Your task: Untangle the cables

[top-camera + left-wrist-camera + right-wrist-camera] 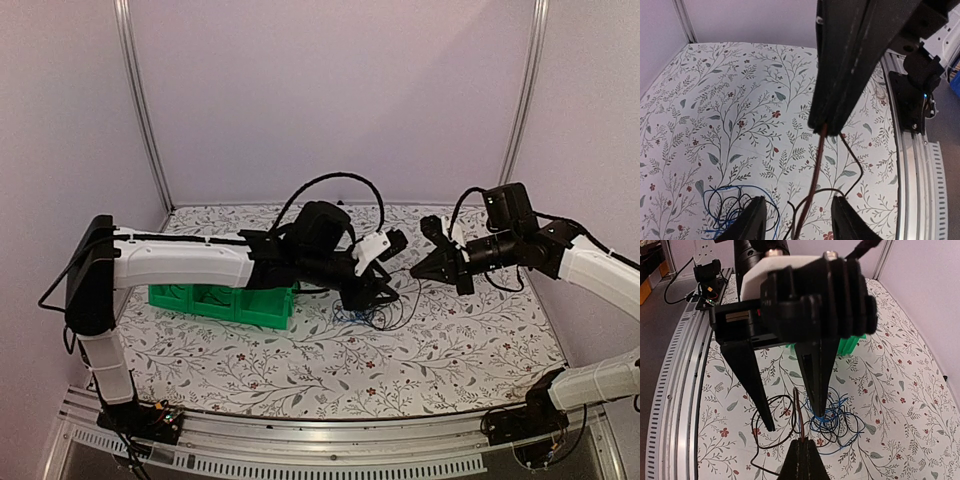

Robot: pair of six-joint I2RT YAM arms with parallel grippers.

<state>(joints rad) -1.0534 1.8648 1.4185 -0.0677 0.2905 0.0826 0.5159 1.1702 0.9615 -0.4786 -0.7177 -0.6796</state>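
Note:
The cables point(840, 415) lie on the flowered table as a small snarl of blue and black wire, also seen in the left wrist view point(735, 210) and from above point(385, 315). My right gripper point(802, 442) is shut on one dark brown cable point(797, 410), which it holds lifted off the snarl. That strand point(817, 170) runs taut from the right fingertips point(826, 125) down between my left gripper's open jaws point(799, 220). The left gripper point(792, 422) points down over the table, its fingers well above the snarl. From above, the two grippers point(372, 295) point(418, 270) almost meet.
A green bin point(225, 303) stands left of the snarl, half under the left arm, and shows behind the left fingers in the right wrist view point(847, 345). The aluminium rail point(912, 165) runs along the table's near edge. Pale walls enclose the back and both sides.

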